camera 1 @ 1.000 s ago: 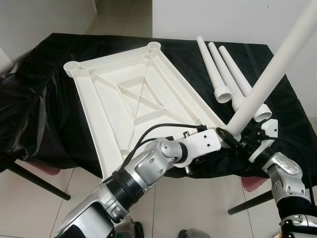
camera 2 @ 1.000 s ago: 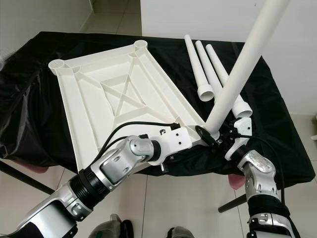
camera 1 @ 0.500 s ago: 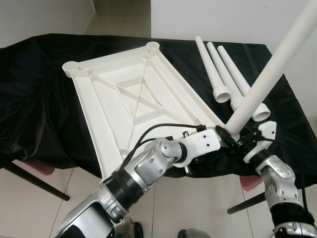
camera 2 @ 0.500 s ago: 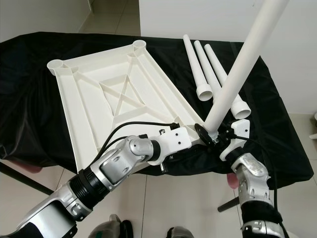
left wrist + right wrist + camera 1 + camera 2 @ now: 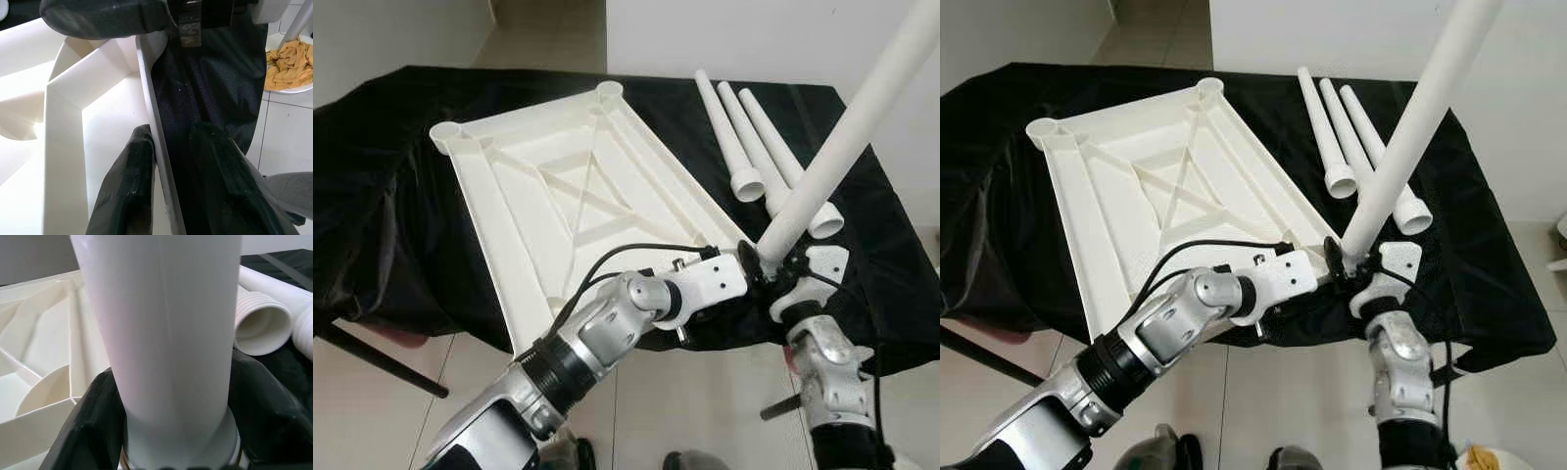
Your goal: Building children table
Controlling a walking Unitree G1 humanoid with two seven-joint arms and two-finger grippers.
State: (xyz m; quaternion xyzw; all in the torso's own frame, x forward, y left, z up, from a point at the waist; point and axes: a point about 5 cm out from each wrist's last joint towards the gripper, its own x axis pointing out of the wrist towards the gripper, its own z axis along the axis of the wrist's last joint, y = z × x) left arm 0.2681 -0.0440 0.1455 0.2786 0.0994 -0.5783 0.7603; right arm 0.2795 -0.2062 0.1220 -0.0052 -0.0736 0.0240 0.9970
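Centrally, white tabletop panel [image 5: 573, 201] lies upside down, ribs up, on black-draped table [image 5: 382, 196], spanning upper left to lower middle of the left eye frame. Round corner sockets face up at its far corners.

Left hand [image 5: 751, 277] sits at lower centre-right of the frame, at the panel's near-right corner. Left wrist view: its two black fingers [image 5: 132, 181] straddle the panel's thin side wall, one inside on the white, one outside over the black cloth, not closed on the edge.

Right hand [image 5: 1363, 271] is just beside the left one, at that same corner. It grips the thick end of a long white leg [image 5: 842, 157], which slants from the corner up to the upper right of the frame. Right wrist view: black fingers [image 5: 93, 426] are pressed against both sides of the leg [image 5: 161, 328], base of leg down at the corner socket; whether it is seated in the socket, cannot tell.

Three spare legs [image 5: 744, 127] lie side by side on the cloth at upper right, open threaded ends toward the robot, just beside the panel's right edge. One of them partly hidden behind the held leg.

Tiled floor [image 5: 391, 411] at bottom of frame. Orange cloth [image 5: 288, 71] on a white plate on the floor, upper right of left wrist view.
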